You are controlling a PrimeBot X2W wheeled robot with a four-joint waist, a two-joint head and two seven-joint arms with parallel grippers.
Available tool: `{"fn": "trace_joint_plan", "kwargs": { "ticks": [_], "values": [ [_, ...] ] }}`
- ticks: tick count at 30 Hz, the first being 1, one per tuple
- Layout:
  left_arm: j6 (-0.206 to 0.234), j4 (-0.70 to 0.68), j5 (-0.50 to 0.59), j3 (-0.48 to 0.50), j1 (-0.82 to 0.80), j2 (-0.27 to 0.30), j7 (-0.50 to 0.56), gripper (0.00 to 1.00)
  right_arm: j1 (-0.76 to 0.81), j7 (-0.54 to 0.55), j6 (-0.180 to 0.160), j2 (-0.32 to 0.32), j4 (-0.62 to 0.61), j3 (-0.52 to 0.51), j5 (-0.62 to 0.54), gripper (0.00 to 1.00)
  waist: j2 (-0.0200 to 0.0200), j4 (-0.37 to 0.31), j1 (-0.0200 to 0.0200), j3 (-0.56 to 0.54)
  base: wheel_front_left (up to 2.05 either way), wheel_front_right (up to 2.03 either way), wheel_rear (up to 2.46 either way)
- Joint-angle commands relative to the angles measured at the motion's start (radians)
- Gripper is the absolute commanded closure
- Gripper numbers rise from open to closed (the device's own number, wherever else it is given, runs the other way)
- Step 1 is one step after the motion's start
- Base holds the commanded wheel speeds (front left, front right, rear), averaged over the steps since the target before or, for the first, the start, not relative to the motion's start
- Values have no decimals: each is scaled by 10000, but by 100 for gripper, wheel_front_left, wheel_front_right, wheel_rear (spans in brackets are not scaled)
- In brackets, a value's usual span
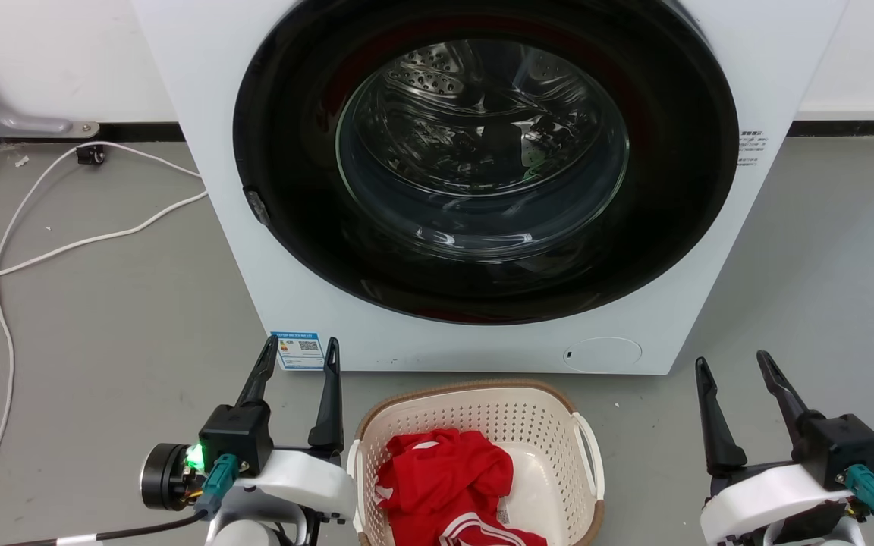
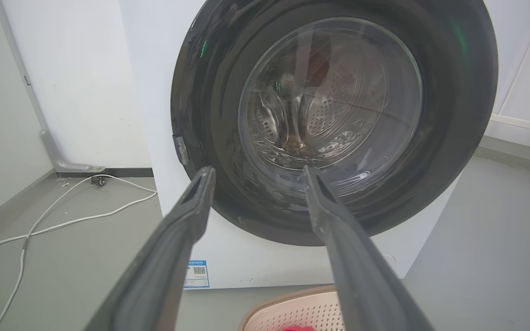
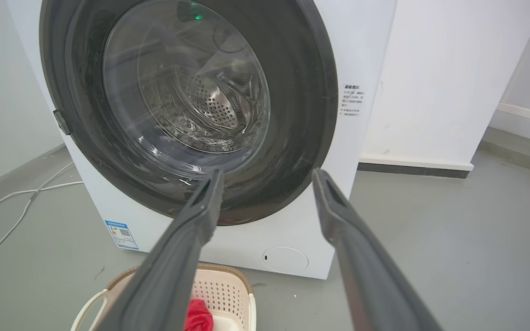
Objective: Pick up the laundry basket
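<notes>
left gripper [image 1: 300, 345]: jaws spread, holding nothing. right gripper [image 1: 733, 362]: same, spread and empty. laundry basket [image 1: 482, 419] sits on grey floor [image 1: 103, 318] between them, nearer the left fingers; red garment [image 1: 444, 474] inside. washing machine [image 1: 202, 114] stands just behind the basket.

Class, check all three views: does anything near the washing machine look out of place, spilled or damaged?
Only the white cable, lying loose in curves across the floor left of the washing machine, looks untidy. The laundry basket sits upright with the red garment inside; nothing spilled or damaged.
</notes>
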Motion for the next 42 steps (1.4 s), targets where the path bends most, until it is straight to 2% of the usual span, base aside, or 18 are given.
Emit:
{"fn": "trace_joint_plan", "kwargs": {
  "ticks": [1, 13, 33, 42],
  "values": [
    [51, 10, 209, -36, -113, 13, -88, 0, 107, -73, -3, 25, -78, 17, -221, 0, 0, 6, 0, 1, 0, 0, 0],
    [123, 43, 845, -163, -120, 9, -300, 0, 138, -253, -3, 31, -161, 69, -967, 0, 0, 32, 0, 36, 0, 0, 0],
    [157, 180, 570, -144, -118, 9, -301, 0, 60, -144, -3, 31, 66, 36, -491, 0, 0, 38, 0, 163, 0, 0, 0],
    [90, 1425, 42, -183, -379, 9, -281, 0, -267, 310, -3, 30, 811, 166, 73, 0, 0, 10, 0, 876, 0, 0, 0]
  ]
}}
